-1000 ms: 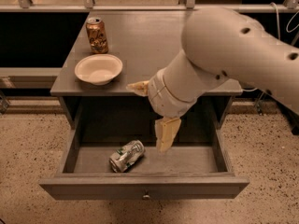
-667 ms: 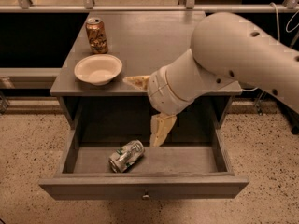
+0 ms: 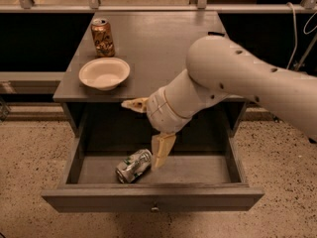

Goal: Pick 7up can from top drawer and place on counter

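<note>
Since the frame a moment ago, the white arm (image 3: 233, 78) has dropped lower and a little to the left, carrying the gripper (image 3: 141, 135) down past the counter's near edge and closer to the 7up can (image 3: 132, 166), which has not shifted. The gripper's jaws are spread wide. One tan finger (image 3: 134, 104) points left at the level of the counter's near edge, and the other finger (image 3: 162, 151) hangs down into the top drawer (image 3: 148, 197). Its tip is just beside the right end of the can, though whether it touches the can cannot be told. Nothing is held between the fingers.

The can lies on its side on the drawer floor, left of centre and near the front panel, slanted with its right end farther back. The drawer is pulled well out, and its small round knob (image 3: 155, 208) shows at the middle of the front. On the counter (image 3: 168, 38), an orange-gold can (image 3: 102, 37) stands upright at the far left. A pale bowl (image 3: 104, 73) sits just nearer than that can, close to the counter's near-left edge
</note>
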{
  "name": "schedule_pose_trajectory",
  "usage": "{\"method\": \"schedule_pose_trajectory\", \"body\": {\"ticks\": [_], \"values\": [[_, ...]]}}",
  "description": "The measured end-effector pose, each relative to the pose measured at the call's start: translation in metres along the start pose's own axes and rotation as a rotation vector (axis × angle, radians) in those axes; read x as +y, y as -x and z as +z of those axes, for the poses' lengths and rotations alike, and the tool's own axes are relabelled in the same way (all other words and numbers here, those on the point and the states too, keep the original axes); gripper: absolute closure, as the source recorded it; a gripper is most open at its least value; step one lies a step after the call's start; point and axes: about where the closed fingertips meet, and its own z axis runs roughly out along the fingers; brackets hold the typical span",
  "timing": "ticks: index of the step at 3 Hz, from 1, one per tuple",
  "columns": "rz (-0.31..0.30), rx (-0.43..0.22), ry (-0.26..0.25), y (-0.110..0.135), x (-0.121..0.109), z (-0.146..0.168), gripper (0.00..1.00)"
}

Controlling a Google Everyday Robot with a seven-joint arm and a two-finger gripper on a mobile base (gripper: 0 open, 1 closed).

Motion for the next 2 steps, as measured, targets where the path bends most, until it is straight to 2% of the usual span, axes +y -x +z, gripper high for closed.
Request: {"method": "schedule_pose_trajectory", "body": {"ticks": [1, 2], "values": [[-0.019, -0.052, 0.097, -0.009, 0.013, 0.06, 0.0], [-0.036, -0.01, 0.138, -0.023, 0.022, 0.105, 0.0]]}}
